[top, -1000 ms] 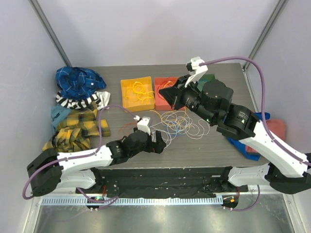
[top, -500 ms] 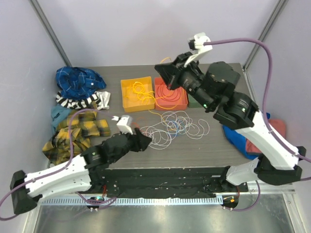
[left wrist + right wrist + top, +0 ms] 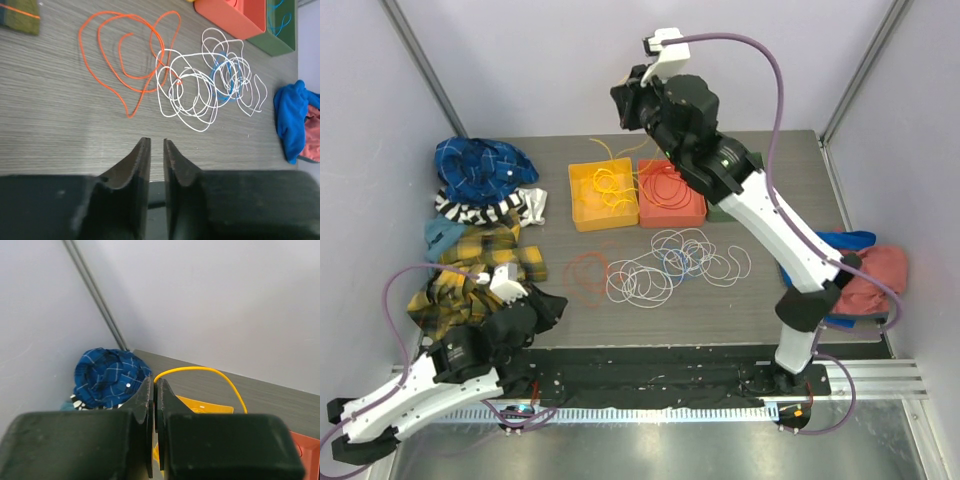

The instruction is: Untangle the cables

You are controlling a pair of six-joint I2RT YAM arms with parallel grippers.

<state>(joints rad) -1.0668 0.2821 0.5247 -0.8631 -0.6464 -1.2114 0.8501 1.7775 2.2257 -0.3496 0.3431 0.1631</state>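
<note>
The right gripper (image 3: 153, 384) is high at the upper middle of the overhead view. Its jaws are pinched tight on one yellow cable (image 3: 200, 369), which hangs down toward the yellow bin (image 3: 576, 205). The wire is too thin to tell whether its lower end is free of the loops in that bin. The left gripper (image 3: 156, 142) sits low at the lower left, its jaws almost together with a narrow, empty gap. The other cables lie on the table (image 3: 50, 120), up and to the right of it. The orange cable (image 3: 123, 74) is nearest, ahead of the jaws. The white tangle (image 3: 192, 92) overlaps its far edge and sprawls left to right. The left gripper is the nearer, so the next reach is probably its own.
</note>
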